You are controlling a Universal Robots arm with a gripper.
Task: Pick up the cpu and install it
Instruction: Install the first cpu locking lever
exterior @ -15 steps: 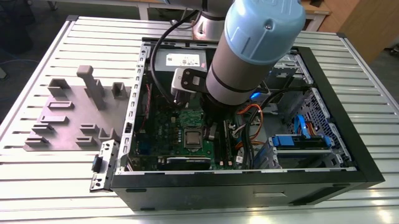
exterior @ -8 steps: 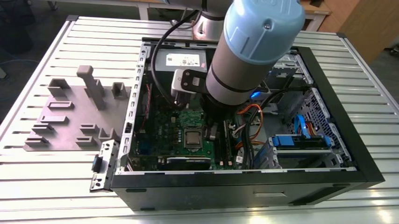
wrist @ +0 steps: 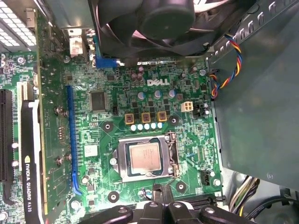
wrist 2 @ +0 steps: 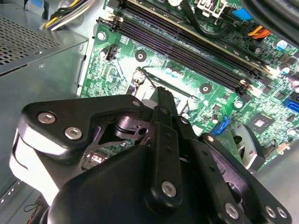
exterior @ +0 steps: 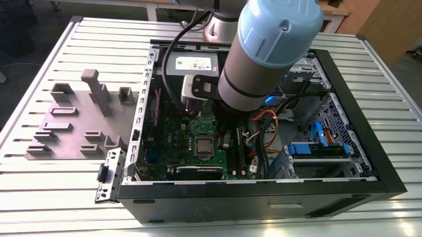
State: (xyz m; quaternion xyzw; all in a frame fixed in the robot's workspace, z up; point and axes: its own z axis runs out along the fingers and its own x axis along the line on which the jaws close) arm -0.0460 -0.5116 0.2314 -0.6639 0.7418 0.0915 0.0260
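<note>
The cpu (wrist: 145, 157) is seen lying flat in the socket frame (wrist: 122, 161) on the green motherboard (wrist: 187, 126), its dull silver top facing up. In the exterior view the cpu (exterior: 203, 145) is found near the middle of the open computer case (exterior: 389, 182), with the graphics card (exterior: 196, 172) at about 6 o'clock from it and the arm (exterior: 264, 54) rising at about 1 o'clock.

In the first wrist view, three square brown components (wrist: 145, 118) are lined up at 12 o'clock from the chip, the black fan (wrist: 154, 23) farther out in the same direction, a long blue slot (wrist: 72, 140) at 9 o'clock and a grey metal panel (wrist: 257, 116) at 3 o'clock. The gripper (wrist: 158, 191) is seen at 6 o'clock from the socket, just beside the frame's edge; nothing is seen held in it, and the fingers are together.

In the second wrist view the gripper (wrist 2: 164, 100) is pointed down over the motherboard (wrist 2: 121, 70), with the black memory slots (wrist 2: 187, 49) beyond it.

On the slatted table (exterior: 53, 192), right beside the case at about 9 o'clock, a grey plastic fixture (exterior: 72, 123) with slotted blocks is laid.
</note>
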